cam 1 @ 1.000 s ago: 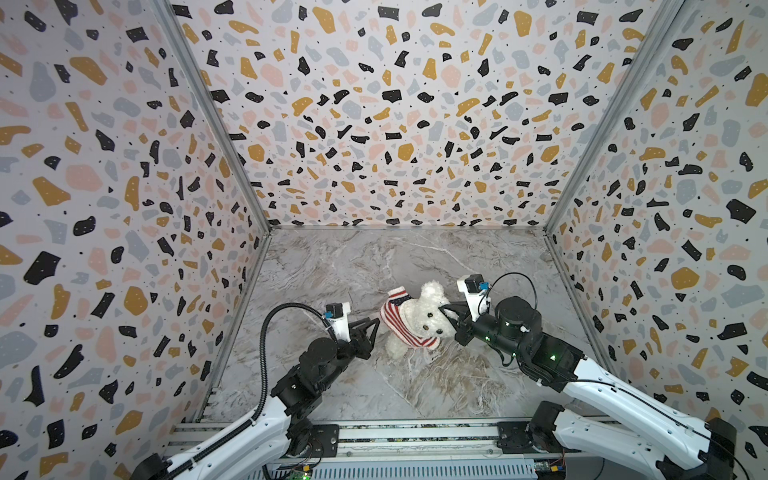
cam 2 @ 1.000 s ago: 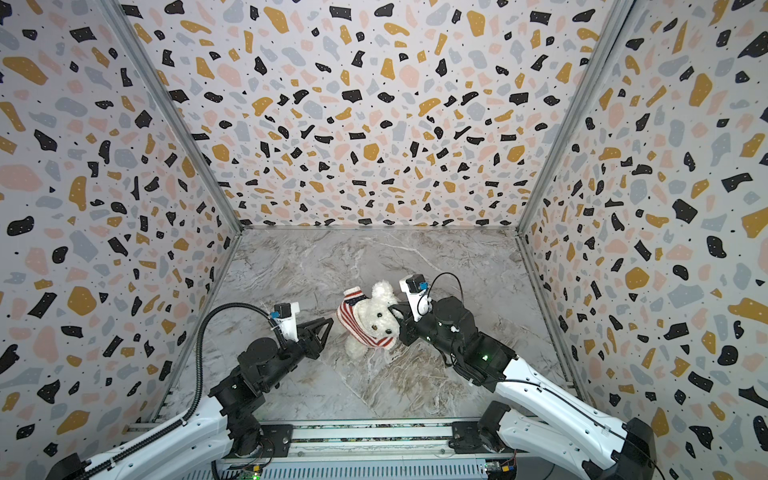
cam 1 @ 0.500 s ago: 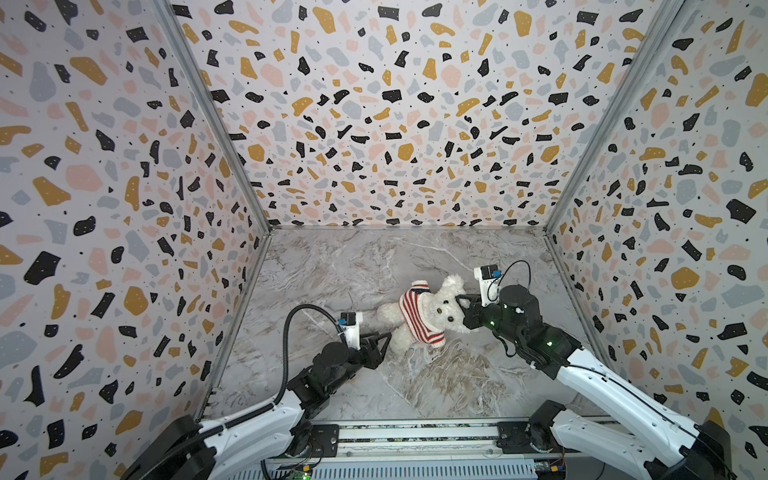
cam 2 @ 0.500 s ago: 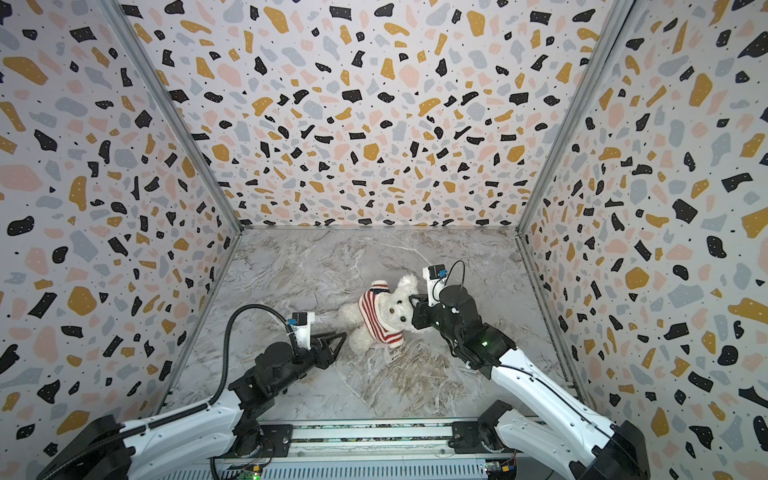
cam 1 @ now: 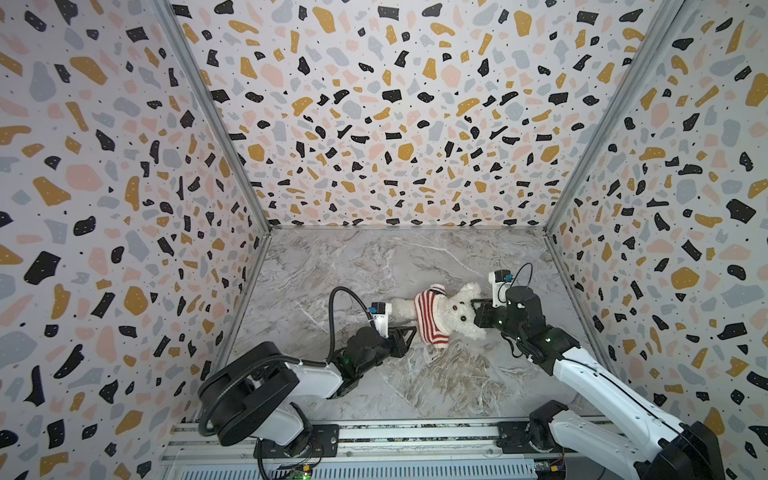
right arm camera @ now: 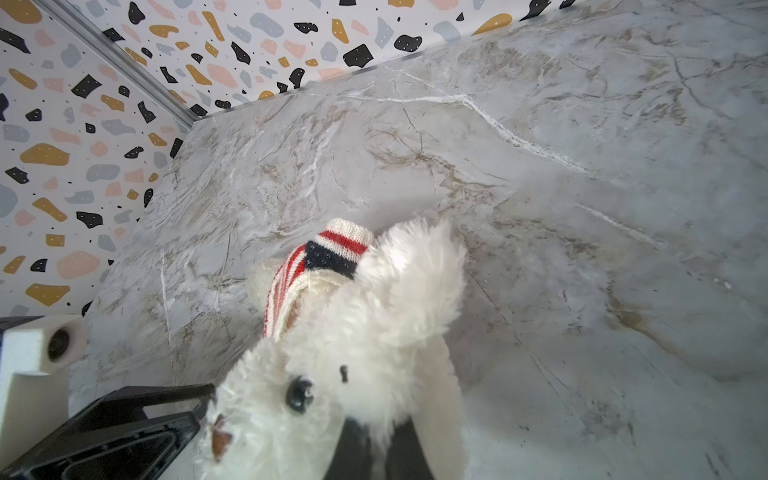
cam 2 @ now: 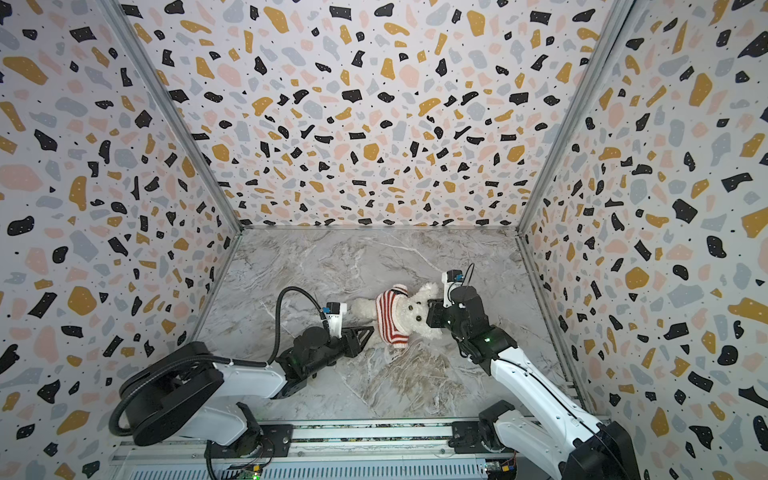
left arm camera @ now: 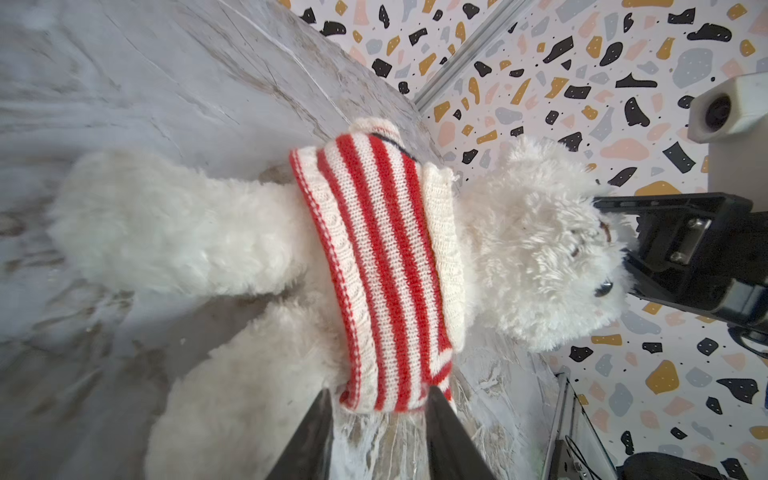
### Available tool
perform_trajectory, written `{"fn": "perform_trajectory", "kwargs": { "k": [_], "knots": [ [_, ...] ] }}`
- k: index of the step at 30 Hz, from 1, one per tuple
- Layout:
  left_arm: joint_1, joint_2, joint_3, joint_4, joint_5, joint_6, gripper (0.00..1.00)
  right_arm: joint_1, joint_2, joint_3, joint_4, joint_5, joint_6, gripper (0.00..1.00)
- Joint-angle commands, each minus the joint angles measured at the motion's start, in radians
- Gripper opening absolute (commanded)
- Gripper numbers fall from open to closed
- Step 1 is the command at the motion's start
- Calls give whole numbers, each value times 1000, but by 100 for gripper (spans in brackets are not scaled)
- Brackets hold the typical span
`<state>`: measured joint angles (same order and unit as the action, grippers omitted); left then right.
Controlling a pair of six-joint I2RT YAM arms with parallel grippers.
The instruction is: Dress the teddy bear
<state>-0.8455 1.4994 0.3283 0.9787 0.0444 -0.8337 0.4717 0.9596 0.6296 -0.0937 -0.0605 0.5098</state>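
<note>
The teddy bear (cam 1: pixel 459 316) (cam 2: pixel 415 313) lies on the marble floor in both top views, head to the right and legs to the left. A red-and-white striped sweater (cam 1: pixel 432 318) (cam 2: pixel 390 318) covers its torso. My right gripper (cam 1: pixel 478 309) (right arm camera: pixel 376 436) is shut on the fluffy fur at the side of the bear's head (right arm camera: pixel 353 353). My left gripper (cam 1: pixel 411 331) (left arm camera: pixel 379 392) lies low beside the bear's body. Its jaws stand apart, with the near corner of the sweater's hem (left arm camera: pixel 382 374) between the fingertips.
Terrazzo-patterned walls (cam 1: pixel 124 208) close in the marble floor (cam 1: pixel 374 257) on the left, back and right. A metal rail (cam 1: pixel 374 440) carrying both arm bases runs along the front edge. The left arm's black cable (cam 1: pixel 336 299) loops above the floor.
The right gripper has pulled the bear's head to the right, and the bear now lies stretched out flat. The left arm has dropped low and followed to the sweater's hem, its jaws narrowing.
</note>
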Motion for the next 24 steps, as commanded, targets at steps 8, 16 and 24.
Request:
{"fn": "perform_trajectory", "kwargs": {
  "k": [8,16,24],
  "knots": [
    [-8,191,79,198,27,-85,37,-31,-27,-29,19,-28,-8,0],
    [-20,252,118,217,44,-94,31,-36,-28,-41,26,-30,-11,0],
    [-21,240,107,207,24,-96,0,-48,-54,-51,16,-19,-17,0]
  ]
}}
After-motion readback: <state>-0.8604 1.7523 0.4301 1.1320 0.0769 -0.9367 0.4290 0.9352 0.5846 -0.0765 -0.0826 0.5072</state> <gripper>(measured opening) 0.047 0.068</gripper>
